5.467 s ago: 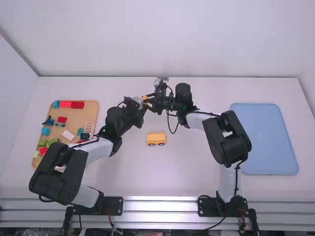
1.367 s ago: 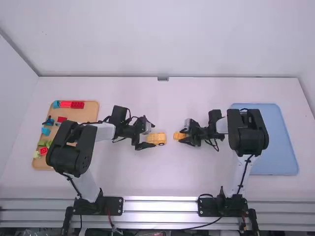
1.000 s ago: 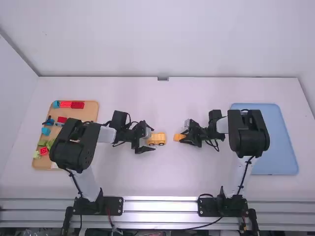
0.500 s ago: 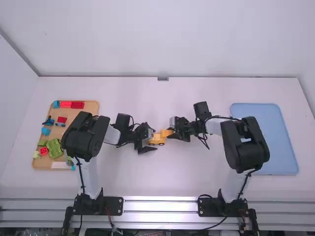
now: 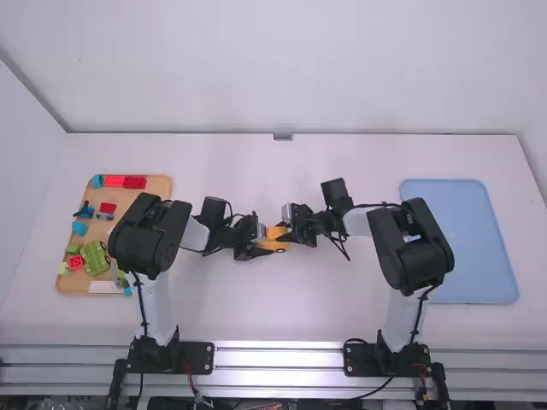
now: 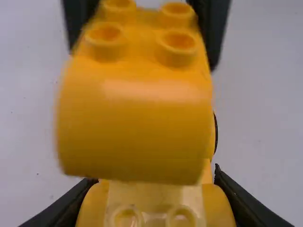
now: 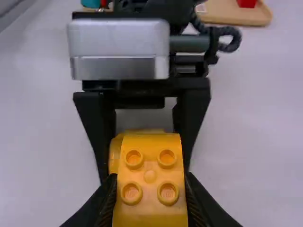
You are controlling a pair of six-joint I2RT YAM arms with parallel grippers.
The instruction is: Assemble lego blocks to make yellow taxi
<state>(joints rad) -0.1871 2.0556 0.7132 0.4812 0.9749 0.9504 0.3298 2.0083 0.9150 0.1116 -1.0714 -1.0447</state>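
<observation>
Near the middle of the white table [image 5: 282,312], the left gripper [image 5: 264,242] has its fingers clamped on both sides of the yellow wheeled car base [image 6: 154,201]. The right gripper [image 5: 288,231] pinches the yellow curved block [image 7: 150,177], four studs on top, at the car base; whether the two are joined, I cannot tell. The wooden tray [image 5: 137,203] of mixed blocks lies at the left, the blue tray [image 5: 461,243] at the right.
</observation>
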